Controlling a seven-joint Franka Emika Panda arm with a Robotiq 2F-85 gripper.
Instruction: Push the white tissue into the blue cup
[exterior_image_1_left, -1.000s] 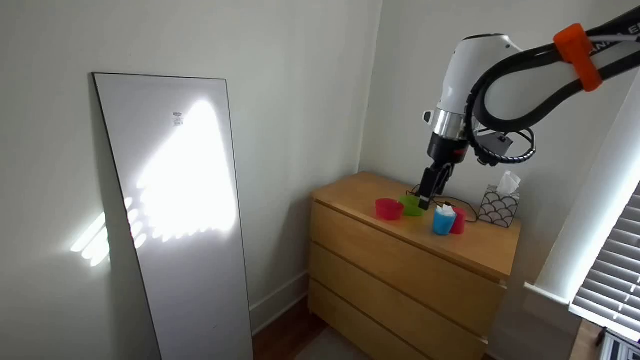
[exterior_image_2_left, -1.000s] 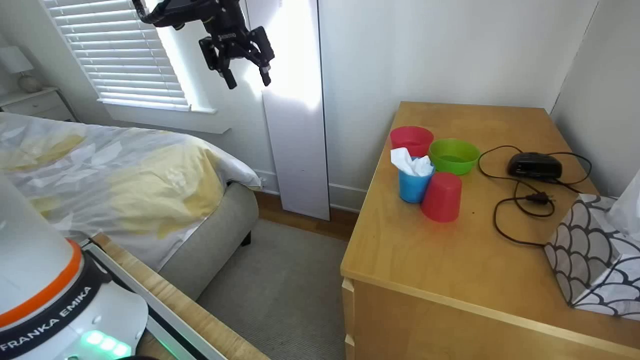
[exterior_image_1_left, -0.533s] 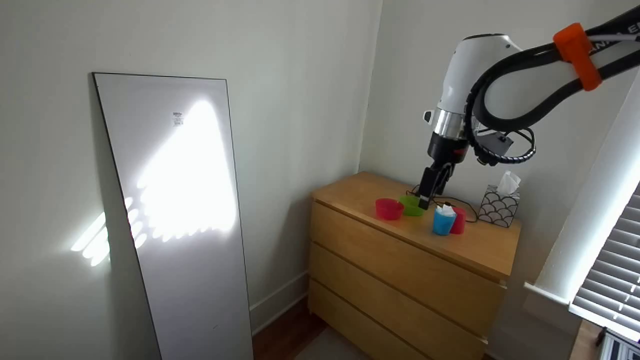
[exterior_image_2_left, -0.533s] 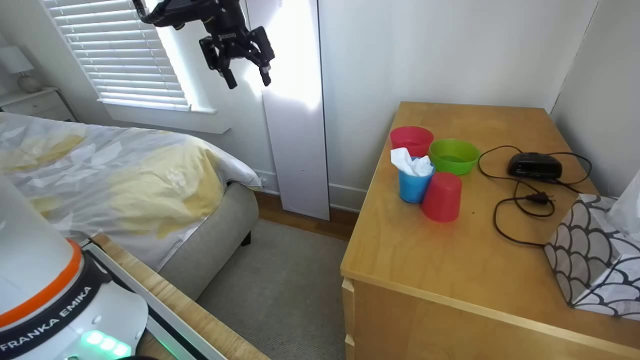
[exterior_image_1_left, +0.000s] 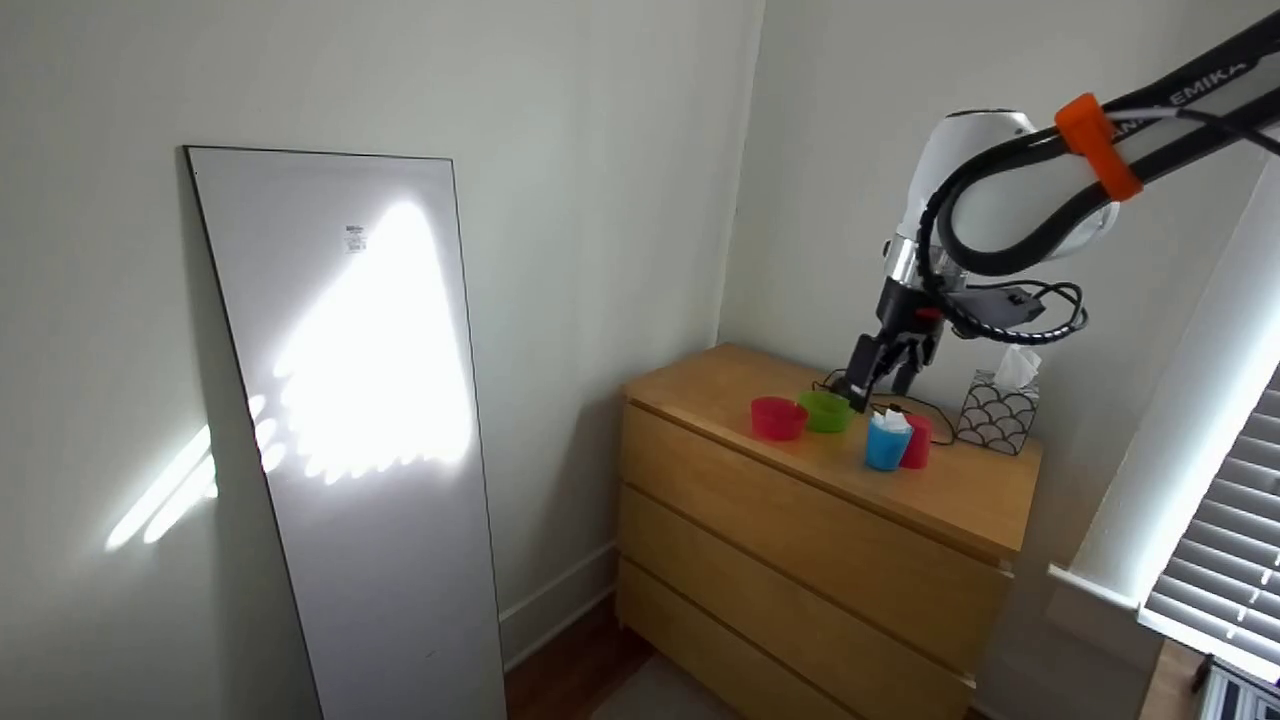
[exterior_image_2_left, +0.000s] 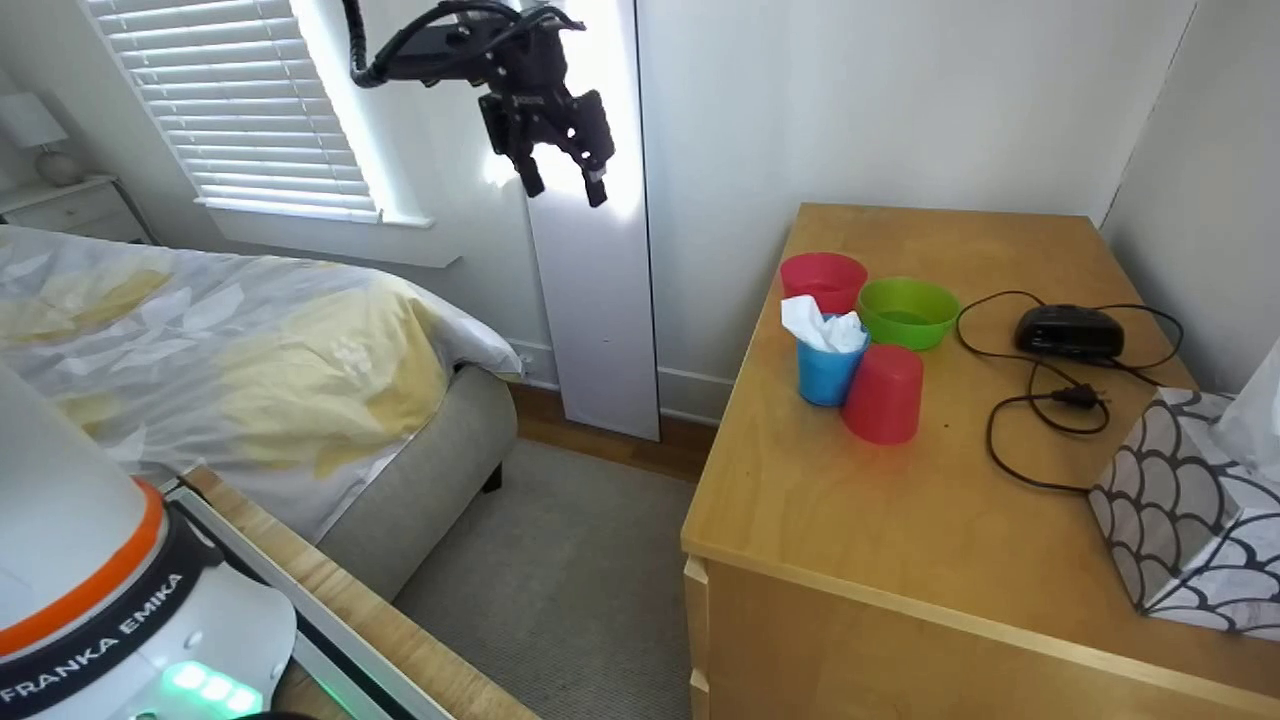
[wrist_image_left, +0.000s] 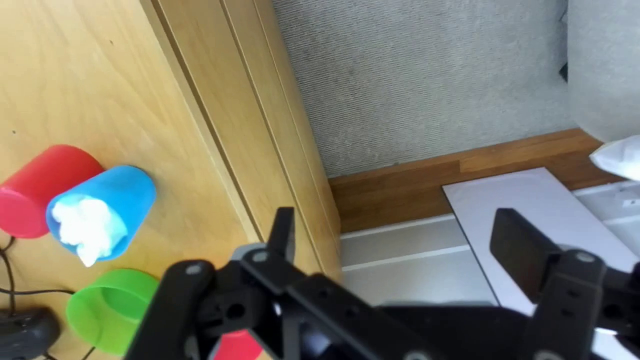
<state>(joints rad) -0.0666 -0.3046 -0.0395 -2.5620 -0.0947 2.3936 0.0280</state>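
Wrist view, L to R: red cup (wrist_image_left: 47, 192) upside down on dresser top (wrist_image_left: 100, 90), then blue cup (wrist_image_left: 131, 192) just beside it, upright, w/ white tissue (wrist_image_left: 85, 225) crumpled in its mouth, partly in, loose ends poking up past the rim; green cup (wrist_image_left: 107, 315) nr it; then gripper (wrist_image_left: 395, 227), fingers (wrist_image_left: 520, 255) spread wide. In an exterior view the arm (exterior_image_1_left: 955, 150) comes in from R, bent at wrist; in both, gripper points down at a slant, mid-air, apart from cups

A white robot arm (exterior_image_1_left: 1010, 208), laced with black cables (exterior_image_1_left: 1000, 264) under an orange strap (exterior_image_1_left: 1098, 146), ends in a silver collar (exterior_image_1_left: 902, 261) and black gripper (exterior_image_2_left: 565, 189) dotted with screws (wrist_image_left: 259, 256); orange ring (exterior_image_2_left: 148, 520), "FRANKA EMIKA" lettering (exterior_image_2_left: 92, 637) and green lights (exterior_image_2_left: 215, 687) mark its base (exterior_image_2_left: 228, 622).
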